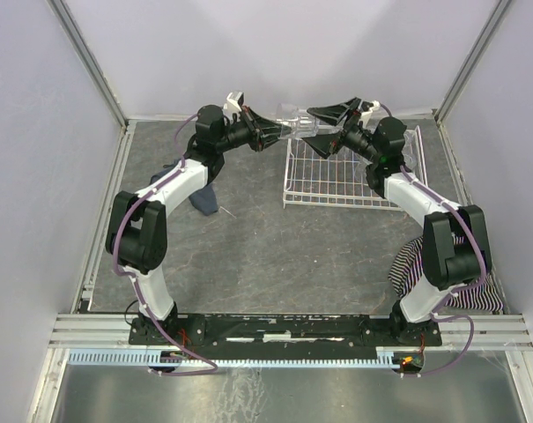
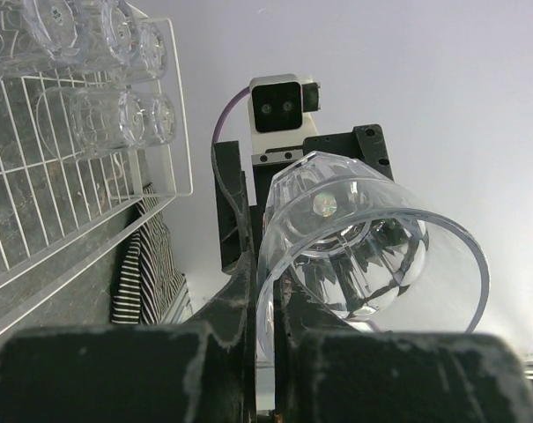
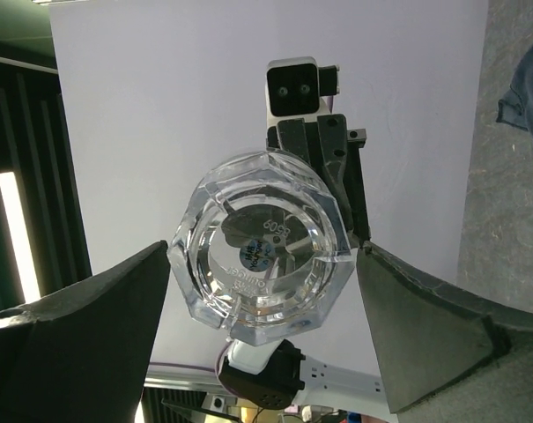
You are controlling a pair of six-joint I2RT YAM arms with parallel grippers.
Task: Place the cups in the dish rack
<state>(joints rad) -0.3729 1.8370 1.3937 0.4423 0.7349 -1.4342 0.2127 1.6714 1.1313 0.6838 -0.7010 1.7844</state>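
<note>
My left gripper (image 1: 279, 132) is shut on the rim of a clear faceted cup (image 1: 299, 123) and holds it sideways in the air over the far left corner of the white wire dish rack (image 1: 354, 181). In the left wrist view the jaws (image 2: 266, 291) pinch the cup's wall (image 2: 363, 256). My right gripper (image 1: 326, 128) is open, with its fingers on either side of the cup's base (image 3: 262, 256); its right finger is almost touching the base. Several more cups (image 2: 107, 119) lie in the rack (image 2: 37, 220).
A striped cloth (image 1: 416, 264) lies at the right, beside the rack's near end, and also shows in the left wrist view (image 2: 143, 264). A dark blue cloth (image 1: 200, 198) lies under the left arm. White enclosure walls stand close behind both grippers.
</note>
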